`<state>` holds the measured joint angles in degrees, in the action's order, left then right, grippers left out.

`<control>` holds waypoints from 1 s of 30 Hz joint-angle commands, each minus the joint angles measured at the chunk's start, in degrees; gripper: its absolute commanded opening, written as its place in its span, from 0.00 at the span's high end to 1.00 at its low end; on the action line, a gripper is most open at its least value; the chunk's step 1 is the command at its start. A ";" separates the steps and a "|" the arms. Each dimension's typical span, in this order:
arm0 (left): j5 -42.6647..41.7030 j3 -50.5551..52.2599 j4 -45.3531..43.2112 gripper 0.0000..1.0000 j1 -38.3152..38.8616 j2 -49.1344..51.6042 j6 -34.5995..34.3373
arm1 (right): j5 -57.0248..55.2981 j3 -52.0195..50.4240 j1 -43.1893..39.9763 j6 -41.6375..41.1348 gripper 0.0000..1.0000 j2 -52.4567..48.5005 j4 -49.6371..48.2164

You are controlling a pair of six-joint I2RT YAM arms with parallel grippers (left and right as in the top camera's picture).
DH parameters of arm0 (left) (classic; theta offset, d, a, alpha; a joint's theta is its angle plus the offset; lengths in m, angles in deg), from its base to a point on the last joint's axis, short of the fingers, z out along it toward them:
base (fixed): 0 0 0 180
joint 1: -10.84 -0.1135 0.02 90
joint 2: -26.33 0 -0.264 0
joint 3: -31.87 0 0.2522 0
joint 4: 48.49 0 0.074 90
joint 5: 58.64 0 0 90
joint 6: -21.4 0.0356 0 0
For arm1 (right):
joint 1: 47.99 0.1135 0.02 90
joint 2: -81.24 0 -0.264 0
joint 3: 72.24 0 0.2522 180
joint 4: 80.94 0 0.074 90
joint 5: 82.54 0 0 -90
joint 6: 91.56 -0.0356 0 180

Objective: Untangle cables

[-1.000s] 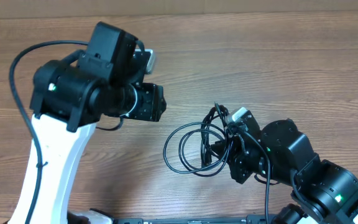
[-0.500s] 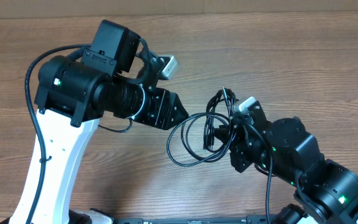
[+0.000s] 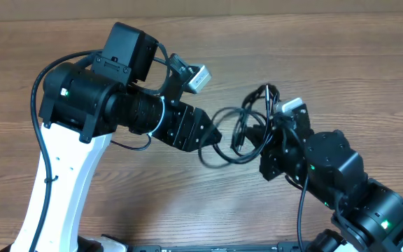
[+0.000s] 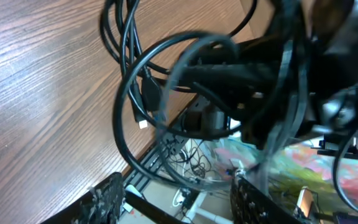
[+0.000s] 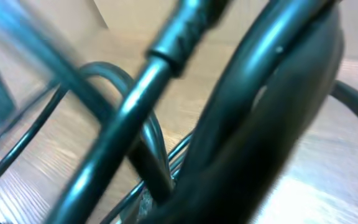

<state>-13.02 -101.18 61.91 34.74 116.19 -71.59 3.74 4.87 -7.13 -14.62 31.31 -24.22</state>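
Observation:
The cables [image 3: 240, 133] are a tangle of thin black loops hanging in the air over the wooden table [image 3: 341, 63]. My right gripper [image 3: 263, 143] holds them from the right side; its fingers are hidden behind the cords. In the right wrist view the cables [image 5: 166, 93] fill the frame, blurred and very close. My left gripper [image 3: 213, 134] is open with its tip at the left edge of the loops. In the left wrist view the loops [image 4: 166, 81] hang just ahead of the spread fingers [image 4: 182, 202]. A plug with a pale tip [image 4: 143, 123] dangles inside them.
The left arm's own thicker black wire [image 3: 40, 84] arches over its base at the left. The table's front edge [image 4: 166, 134] and floor clutter below show in the left wrist view. Bare wood lies at the back and far right.
My right gripper has moved toward the back of the table, carrying the cables a little higher in the air. My left gripper has swung right until its tip reaches the loops.

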 commanded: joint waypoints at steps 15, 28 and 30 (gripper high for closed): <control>-0.57 0.07 -1.31 0.96 -0.20 0.09 1.31 | 18.14 2.08 -0.09 -5.22 0.96 -4.11 -8.20; 3.02 0.07 0.15 0.96 -0.26 0.07 1.31 | 2.34 2.08 -0.11 -3.30 0.96 -5.38 0.31; 3.02 0.07 0.15 0.96 -0.26 0.07 1.31 | -2.58 2.08 -0.11 -3.21 0.96 -5.38 3.65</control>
<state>-10.82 -101.16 61.80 34.74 116.30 -71.35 12.68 5.31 -6.98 -18.51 25.62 -23.63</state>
